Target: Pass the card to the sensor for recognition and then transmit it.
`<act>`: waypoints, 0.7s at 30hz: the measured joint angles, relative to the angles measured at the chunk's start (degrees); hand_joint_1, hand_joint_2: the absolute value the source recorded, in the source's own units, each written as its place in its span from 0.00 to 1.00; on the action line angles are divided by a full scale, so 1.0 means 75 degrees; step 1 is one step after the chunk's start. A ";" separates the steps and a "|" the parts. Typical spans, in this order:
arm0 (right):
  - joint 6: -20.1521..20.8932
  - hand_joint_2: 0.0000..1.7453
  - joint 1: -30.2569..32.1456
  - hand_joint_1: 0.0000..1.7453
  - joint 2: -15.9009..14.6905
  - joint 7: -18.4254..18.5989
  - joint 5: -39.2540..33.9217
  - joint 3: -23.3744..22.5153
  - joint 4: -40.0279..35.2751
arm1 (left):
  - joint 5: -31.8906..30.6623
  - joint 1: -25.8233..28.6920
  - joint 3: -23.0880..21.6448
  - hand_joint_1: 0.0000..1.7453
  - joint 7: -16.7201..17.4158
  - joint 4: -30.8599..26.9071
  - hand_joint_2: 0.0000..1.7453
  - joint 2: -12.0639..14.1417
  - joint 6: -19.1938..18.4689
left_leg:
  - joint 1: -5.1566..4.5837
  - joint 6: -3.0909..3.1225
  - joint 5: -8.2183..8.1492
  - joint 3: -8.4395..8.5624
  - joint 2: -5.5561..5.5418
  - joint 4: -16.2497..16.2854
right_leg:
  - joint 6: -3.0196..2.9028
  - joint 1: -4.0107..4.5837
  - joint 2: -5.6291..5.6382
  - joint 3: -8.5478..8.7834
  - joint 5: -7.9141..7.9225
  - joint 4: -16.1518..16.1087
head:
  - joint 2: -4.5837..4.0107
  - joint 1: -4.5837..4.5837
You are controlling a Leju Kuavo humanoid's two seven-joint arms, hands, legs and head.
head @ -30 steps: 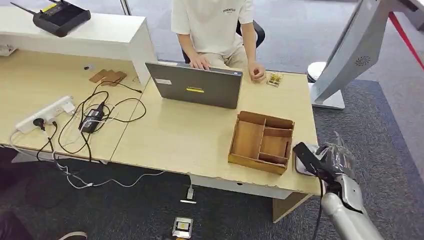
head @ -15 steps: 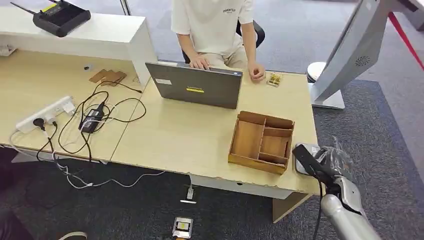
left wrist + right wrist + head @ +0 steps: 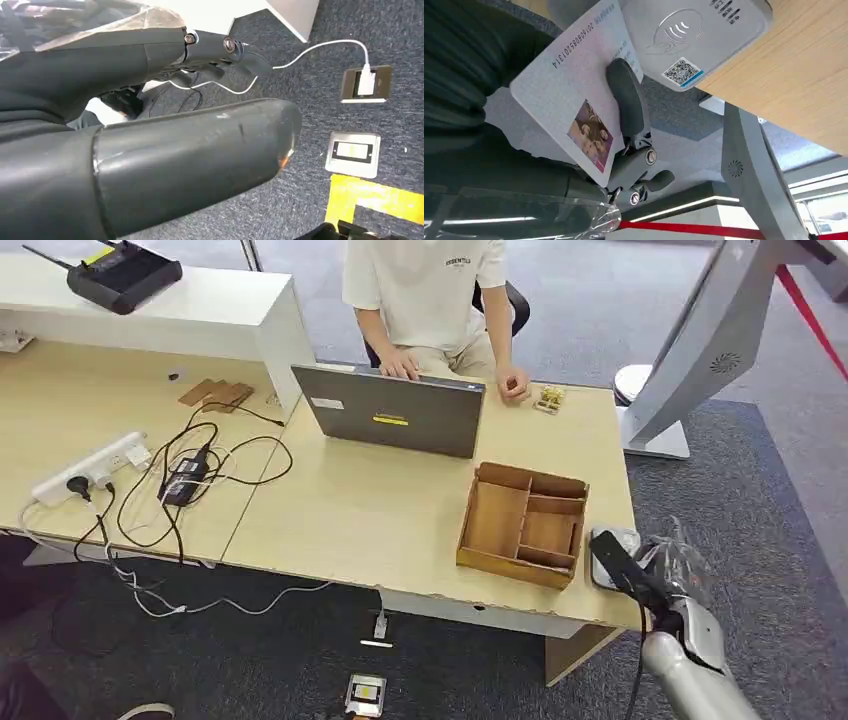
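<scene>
The right hand (image 3: 672, 575), in the lower right of the head view, holds the card (image 3: 574, 100) between its thumb and a dark finger (image 3: 626, 102); the card has a photo and a printed number. One edge of the card is close to the sensor (image 3: 694, 40), a grey reader with a wave symbol and a QR code, which lies at the right corner of the table (image 3: 400, 510), just beside the wooden tray (image 3: 524, 524).

The left hand (image 3: 150, 135) hangs over the carpet, its fingers apart and nothing in it.

I think the grip is thin: if the card touches the reader's edge, it may slip out and fall to the floor. If the card is held tilted or beside the symbol, the reading may also fail.
</scene>
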 joint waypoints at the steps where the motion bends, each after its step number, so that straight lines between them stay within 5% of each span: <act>1: -0.0104 1.00 0.0020 0.95 -0.0003 0.0014 0.0044 -0.0012 -0.0049 | -0.0020 -0.0001 0.0000 0.00 -0.0009 0.0000 0.00 0.0000 -0.0014 | 0.0000 0.0000 0.0000 0.0000 0.0001 0.0000 | 0.0000 0.0000 0.0000 -0.0001 0.0000 0.0000 | -0.0003 0.0000; 10: -0.0635 1.00 0.0054 0.93 -0.0131 0.0108 0.0440 -0.0210 -0.1067 | -0.0172 -0.0021 0.0000 0.00 -0.0117 0.0000 0.00 0.0000 -0.0038 | -0.0001 0.0000 0.0000 -0.0004 0.0001 0.0000 | 0.0000 -0.0002 0.0000 -0.0002 0.0000 0.0001 | 0.0000 -0.0003; 15: -0.0673 1.00 -0.0078 0.78 -0.0248 0.0210 0.0606 -0.0329 -0.1947 | -0.0262 -0.0024 0.0000 0.00 -0.0178 0.0000 0.00 0.0000 -0.0038 | -0.0002 0.0000 0.0000 -0.0003 0.0001 0.0000 | 0.0000 -0.0003 0.0000 -0.0002 0.0000 0.0001 | 0.0000 -0.0003; 21: -0.0550 1.00 -0.0254 0.87 -0.0321 0.0291 0.0653 -0.0376 -0.2856 | -0.0288 -0.0024 0.0000 0.00 -0.0213 0.0000 0.00 0.0000 -0.0055 | -0.0001 0.0000 0.0000 -0.0003 0.0001 0.0000 | 0.0000 -0.0003 0.0000 -0.0001 0.0000 0.0002 | 0.0000 0.0000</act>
